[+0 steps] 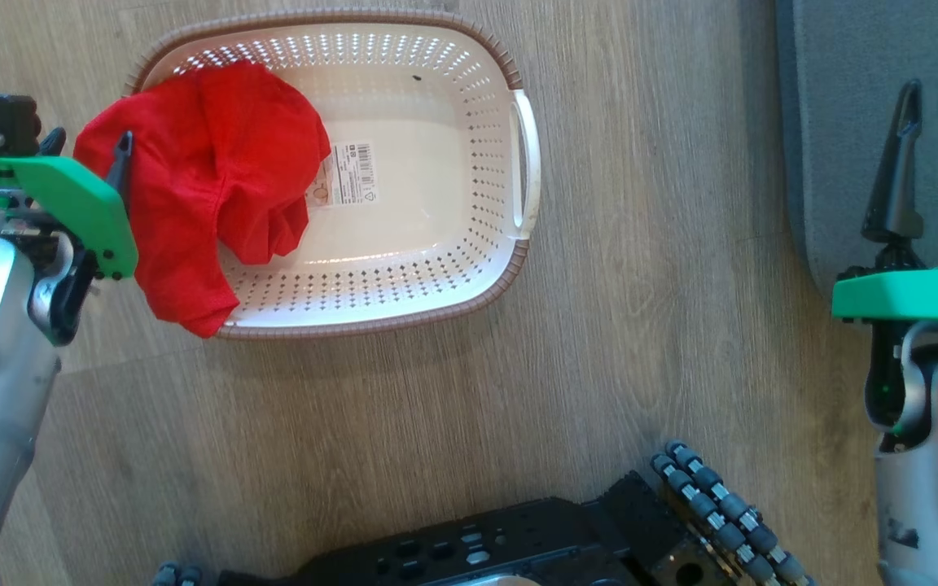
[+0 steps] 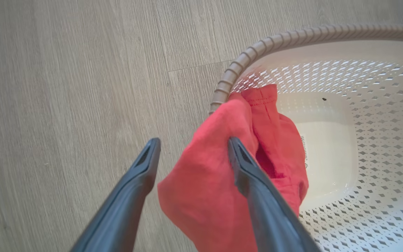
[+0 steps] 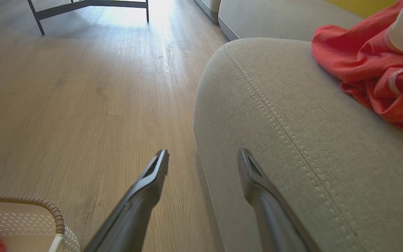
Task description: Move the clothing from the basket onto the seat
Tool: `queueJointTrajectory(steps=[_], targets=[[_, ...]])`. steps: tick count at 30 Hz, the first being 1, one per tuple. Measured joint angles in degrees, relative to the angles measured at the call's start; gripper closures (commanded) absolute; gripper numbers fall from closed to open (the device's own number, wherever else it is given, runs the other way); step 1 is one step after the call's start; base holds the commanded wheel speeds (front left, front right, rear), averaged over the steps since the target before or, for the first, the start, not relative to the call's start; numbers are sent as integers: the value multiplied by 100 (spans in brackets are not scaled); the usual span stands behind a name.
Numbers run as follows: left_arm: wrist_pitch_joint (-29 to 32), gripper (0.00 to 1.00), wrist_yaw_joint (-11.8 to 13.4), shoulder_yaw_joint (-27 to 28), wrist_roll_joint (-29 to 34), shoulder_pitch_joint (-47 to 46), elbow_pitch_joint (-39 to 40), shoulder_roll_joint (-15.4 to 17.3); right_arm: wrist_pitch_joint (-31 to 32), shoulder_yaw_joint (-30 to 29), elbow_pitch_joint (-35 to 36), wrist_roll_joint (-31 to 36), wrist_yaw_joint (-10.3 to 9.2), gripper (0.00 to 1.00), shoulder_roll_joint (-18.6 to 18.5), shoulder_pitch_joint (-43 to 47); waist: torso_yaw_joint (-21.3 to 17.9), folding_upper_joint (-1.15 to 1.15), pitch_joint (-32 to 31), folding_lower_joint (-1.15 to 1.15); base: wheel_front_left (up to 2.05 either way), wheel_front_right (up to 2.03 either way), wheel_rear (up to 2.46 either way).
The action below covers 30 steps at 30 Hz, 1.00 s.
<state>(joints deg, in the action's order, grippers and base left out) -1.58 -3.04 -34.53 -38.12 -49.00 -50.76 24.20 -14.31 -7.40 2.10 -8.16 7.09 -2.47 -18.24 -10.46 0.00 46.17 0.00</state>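
**One red piece on the seat, one hanging off the basket**

Got a plain red garment (image 1: 200, 179) bunched over the left rim of the basket (image 1: 436, 268), part lying inside, part hanging outside. Cream-white perforated walls, brown woven rim, white side handle, label sticker on the bottom; sitting upright on the wood floor (image 1: 640, 366) near the seat (image 3: 292, 157). Grey fabric, rounded corner, light stitching. Crumpled on top, back from that corner: a red garment with white trim (image 3: 380, 77).
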Motion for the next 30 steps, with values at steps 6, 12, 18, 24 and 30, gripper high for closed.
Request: queueJointTrajectory(steps=[6,12,18,24,30], targets=[[-47,5,-55,-12,-32,-79,-47,-63,0,-1,0,0,0,0,0,-26,-3,0,36,0,0,0,0],[-53,15,-107,-35,-32,-103,-142,-101,0,-5,3,0,0,0,0,-26,-8,0,81,-1,0,0,0],[-157,75,-154,-94,-32,-193,-224,-138,0,-10,33,0,0,0,0,-26,-6,0,110,-1,0,0,0],[-272,100,-199,-172,-31,-280,-292,-158,0,-13,34,0,0,0,0,-28,5,0,114,-1,0,0,0],[-388,100,-227,-203,-31,-279,-325,-164,0,-15,24,0,0,0,0,-28,22,0,74,-1,0,0,0]])
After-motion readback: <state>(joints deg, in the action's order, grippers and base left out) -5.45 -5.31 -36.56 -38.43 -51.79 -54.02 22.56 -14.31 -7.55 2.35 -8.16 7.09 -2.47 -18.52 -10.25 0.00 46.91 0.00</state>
